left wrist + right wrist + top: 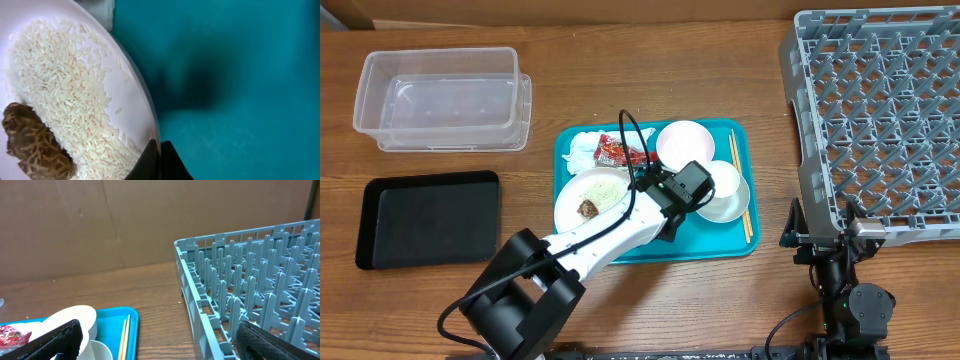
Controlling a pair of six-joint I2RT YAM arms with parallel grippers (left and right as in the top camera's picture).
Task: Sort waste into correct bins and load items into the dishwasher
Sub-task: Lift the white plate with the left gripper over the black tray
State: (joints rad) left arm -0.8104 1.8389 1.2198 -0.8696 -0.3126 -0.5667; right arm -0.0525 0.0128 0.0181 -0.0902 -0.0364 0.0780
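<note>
With the left gripper (160,155) pinching the white plate (134,97) by its right rim, lift it level so the rice grains (60,85) and brown food scrap (32,142) stay on.

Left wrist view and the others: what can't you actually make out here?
1. Left claw: left wrist view's bottom edge cuts off all but two dark tips by the plate rim; overhead, the arm hides it. Open or shut unclear.
2. Brown food scrap: cropped by the left wrist view's bottom edge.
3. Chopsticks: right wrist view's bottom edge cuts them off.
</note>
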